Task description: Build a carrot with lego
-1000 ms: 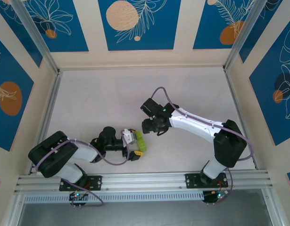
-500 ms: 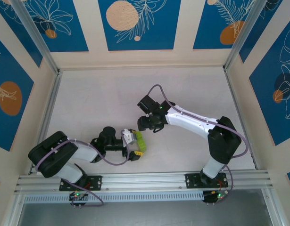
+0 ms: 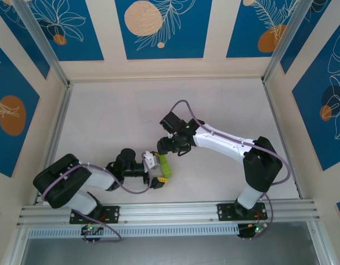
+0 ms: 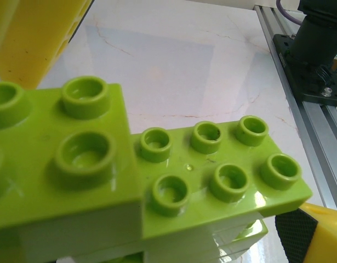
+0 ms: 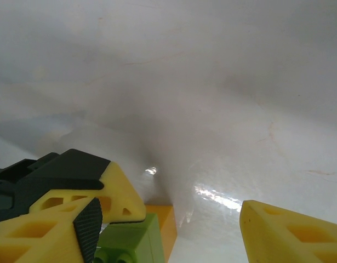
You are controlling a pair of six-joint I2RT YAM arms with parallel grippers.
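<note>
Top external view: the left gripper (image 3: 158, 168) lies low on the pale table (image 3: 114, 116) near the front rail, its fingers spread wide with a short row of lime-green bricks (image 3: 165, 163) between them. The right gripper (image 3: 161, 146), at the end of its outstretched white arm, hangs just beyond the far end of that row, close to the bricks; from above it is not clear whether it touches them.

Left wrist view: the lime-green bricks (image 4: 212, 181) crowd the lens, studs up, one brick stacked a step higher and overlapping the end of a longer one. The left gripper (image 4: 179, 137) stands fully parted, one of its yellow fingers (image 4: 34, 44) at the upper left and the other at the lower right corner. Whether either finger presses on the plastic cannot be told.

Right wrist view: the right gripper (image 5: 187, 213) is parted over the glossy table (image 5: 212, 82), with nothing between its yellow fingers (image 5: 58, 230). Beside and just under the left-hand finger sit a lime-green brick (image 5: 130, 241) and, touching it, an orange brick (image 5: 164, 219), both at the bottom edge.
</note>
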